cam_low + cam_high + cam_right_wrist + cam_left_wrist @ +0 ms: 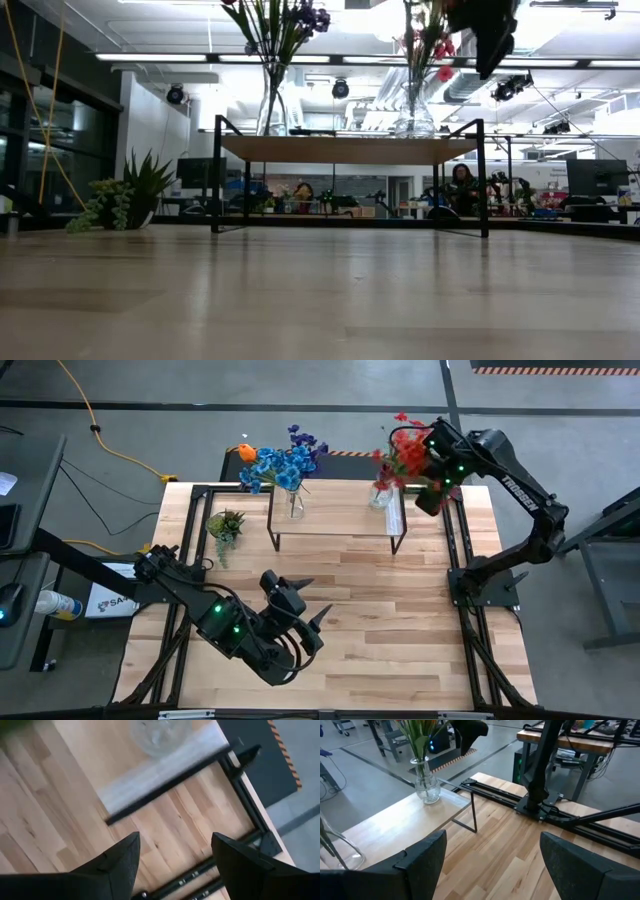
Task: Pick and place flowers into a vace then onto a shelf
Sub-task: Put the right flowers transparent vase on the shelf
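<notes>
I find both vases (295,506) with flowers (283,463) standing on the shelf (340,510), left gripper (300,605) and right gripper (432,485) spread wide, empty; little appears left.

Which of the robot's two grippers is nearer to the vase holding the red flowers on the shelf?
Right. The right gripper hangs open just beside the red-flower vase at the shelf's end; the left gripper, also open, sits out over the table's middle, well short of the shelf.

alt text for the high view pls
Two glass vases of flowers stand on the shelf, blue and orange blooms at one end, red blooms at the other. The open right gripper hovers by the red ones; the open left gripper waits nearer.
</notes>
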